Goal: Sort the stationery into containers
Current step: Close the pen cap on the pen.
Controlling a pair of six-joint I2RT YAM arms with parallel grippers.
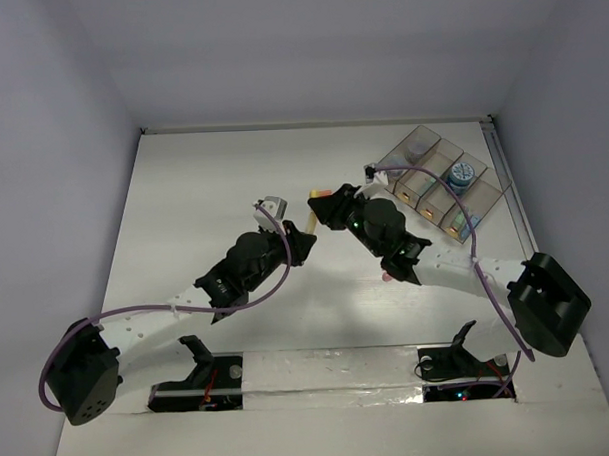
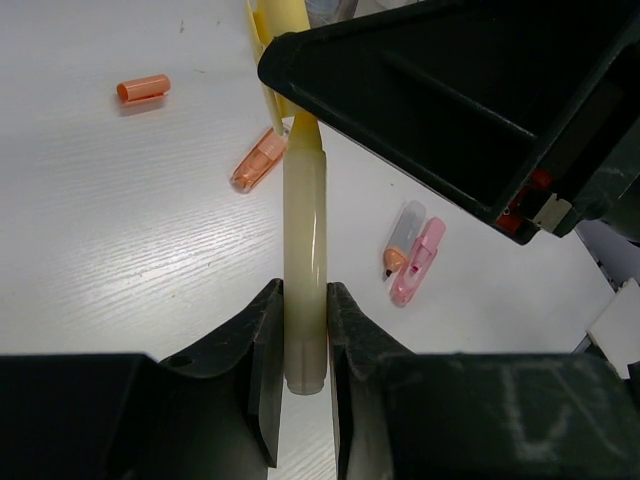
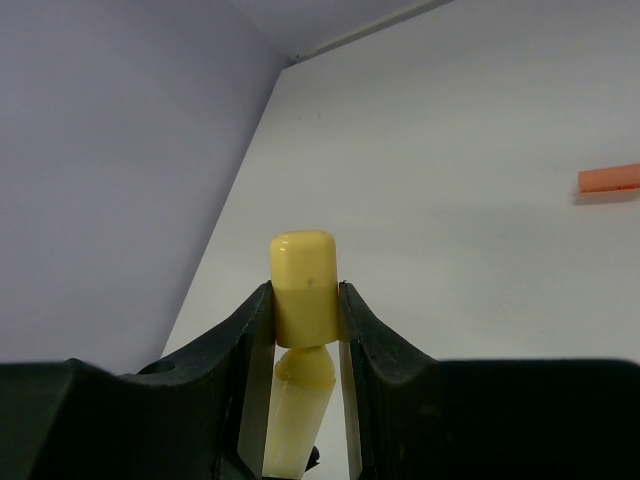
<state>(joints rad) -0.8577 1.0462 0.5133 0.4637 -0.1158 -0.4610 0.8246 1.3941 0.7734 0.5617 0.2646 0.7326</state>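
Presently: pale yellow plastic marker barrel, light, stiff, likely slick, pinched near its end by the closed left claw; right claw clamps its rounded yellow cap. Both aloft above the white table.

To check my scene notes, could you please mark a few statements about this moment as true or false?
1. The left fingers grip a pale yellow stick. True.
2. The right fingers hold a pink cap. False: it is a yellow cap.
3. A pink piece lies on the table beside a grey-and-orange piece. True.
4. The containers stand at the table's far left. False: far right.
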